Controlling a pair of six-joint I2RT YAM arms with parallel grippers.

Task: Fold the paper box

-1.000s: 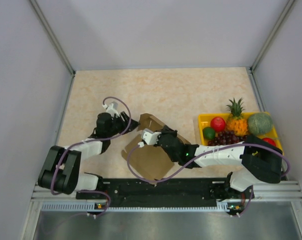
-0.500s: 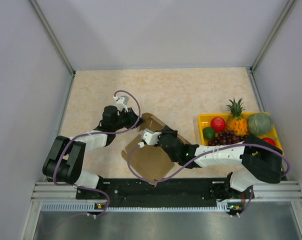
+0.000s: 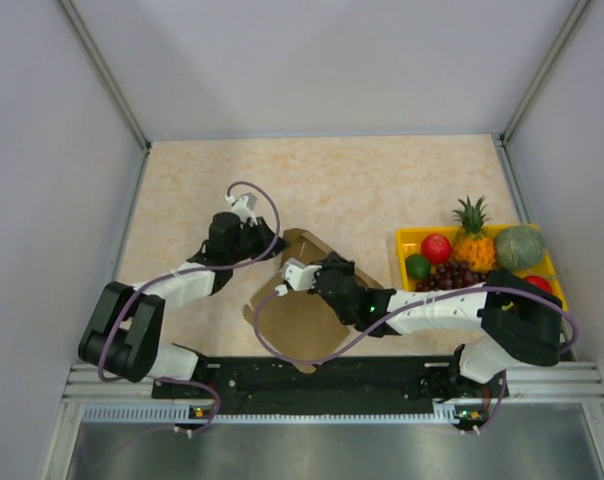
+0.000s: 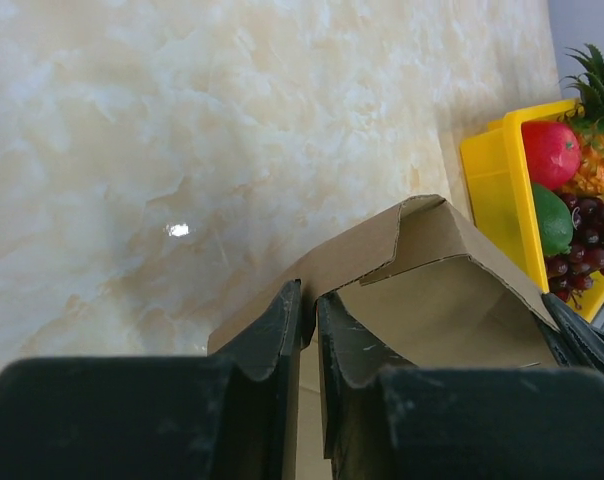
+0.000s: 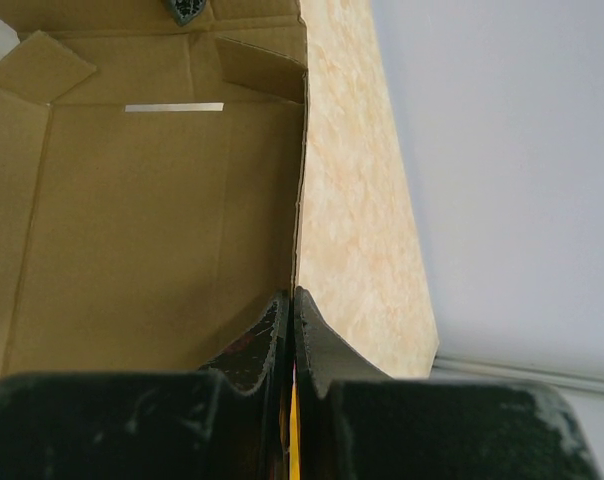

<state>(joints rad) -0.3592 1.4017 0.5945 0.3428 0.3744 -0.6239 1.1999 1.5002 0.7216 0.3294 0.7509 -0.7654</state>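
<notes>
The paper box [image 3: 294, 325] is a brown kraft sheet, partly folded, with raised walls, lying between the arms. My left gripper [image 3: 273, 244] is shut on the box's far-left wall; in the left wrist view the fingertips [image 4: 309, 305] pinch the cardboard edge of the box [image 4: 432, 290]. My right gripper [image 3: 313, 271] is shut on the box's right wall; in the right wrist view its fingertips [image 5: 293, 303] clamp the wall edge beside the open floor of the box [image 5: 152, 220]. A left fingertip [image 5: 187, 10] shows at the far wall.
A yellow fruit tray [image 3: 406, 240] with a pineapple [image 3: 472, 238], a melon, an apple, a lime and grapes stands at the right, close to the box; it also shows in the left wrist view [image 4: 487, 170]. Grey walls enclose the beige tabletop [image 3: 362, 190].
My left arm has moved right to the box and closed on its far-left wall. The right arm holds its grip nearly unmoved, and the box has shifted slightly.
</notes>
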